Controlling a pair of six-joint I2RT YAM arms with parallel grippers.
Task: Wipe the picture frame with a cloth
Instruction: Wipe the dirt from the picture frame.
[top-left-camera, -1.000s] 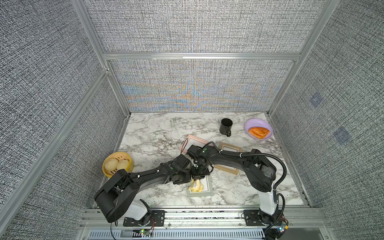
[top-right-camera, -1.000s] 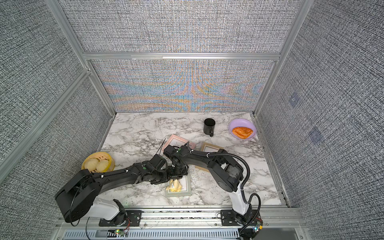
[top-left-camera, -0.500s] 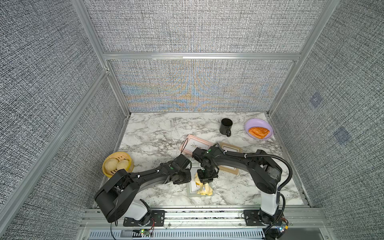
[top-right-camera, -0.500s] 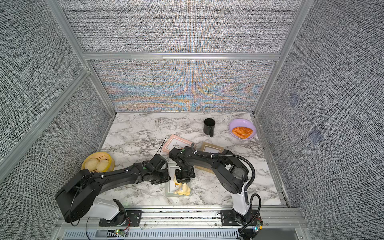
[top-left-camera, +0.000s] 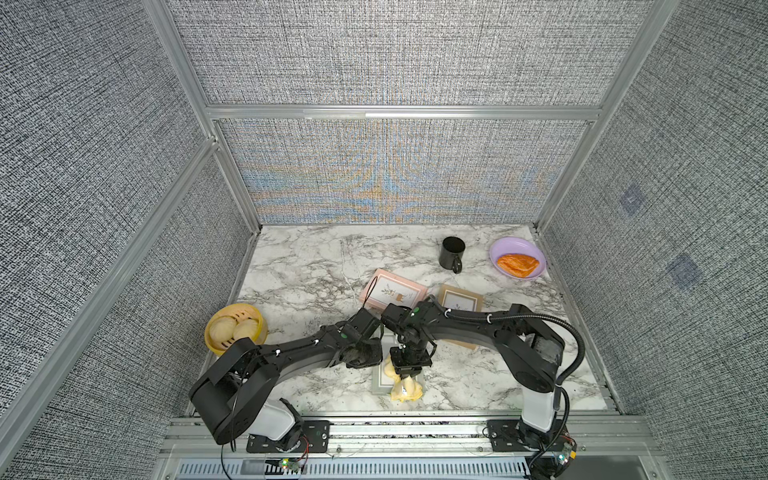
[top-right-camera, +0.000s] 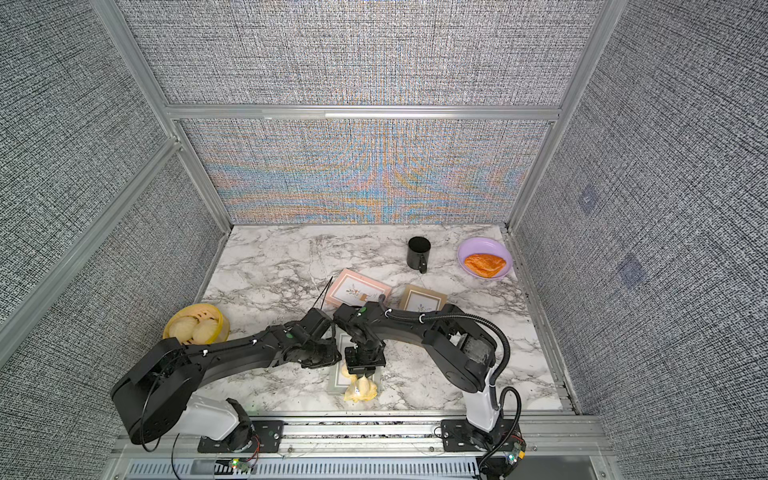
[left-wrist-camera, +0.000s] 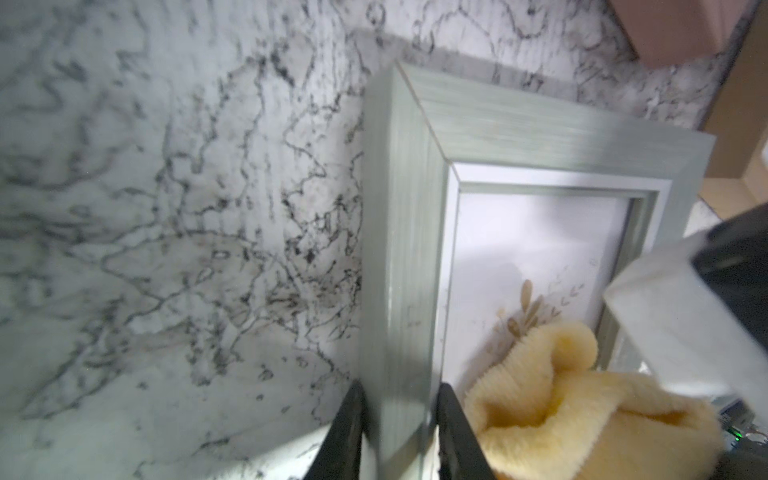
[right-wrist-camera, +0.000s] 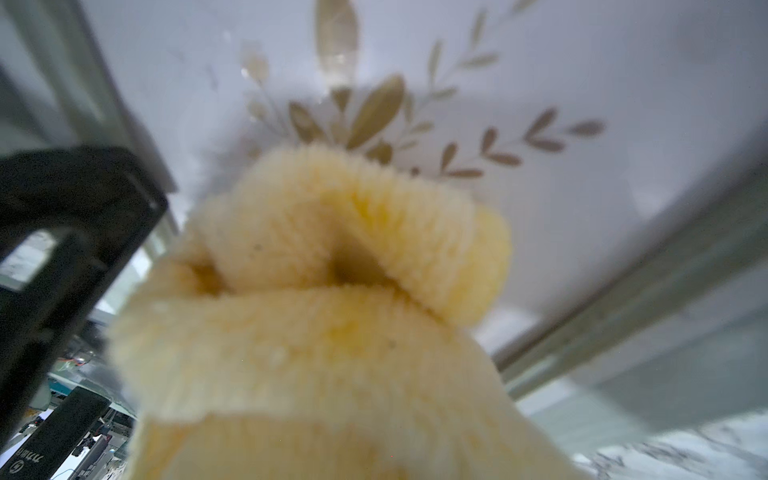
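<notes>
A grey-green picture frame (top-left-camera: 379, 380) (top-right-camera: 333, 382) lies flat near the table's front edge. My left gripper (top-left-camera: 366, 358) (left-wrist-camera: 399, 419) is shut on the frame's left rail (left-wrist-camera: 401, 249), one finger on each side of it. The pale-yellow cloth (top-left-camera: 405, 390) (top-right-camera: 360, 390) is bunched on the frame's front end, partly spilling over its edge. My right gripper (top-left-camera: 409, 366) points down and is shut on the cloth's top. In the right wrist view the cloth (right-wrist-camera: 332, 332) fills the picture and hides the jaws; the frame's glass with a leaf print (right-wrist-camera: 540, 62) lies behind it.
A pink frame (top-left-camera: 395, 293) and a tan frame (top-left-camera: 461, 299) lie behind the arms. A black mug (top-left-camera: 452, 253) and a purple plate (top-left-camera: 500, 249) with a pastry stand at the back right. A yellow steamer basket (top-left-camera: 253, 320) of buns sits at the left.
My right gripper has dragged the cloth along the frame toward the table's front edge. The left gripper has kept its hold on the rail.
</notes>
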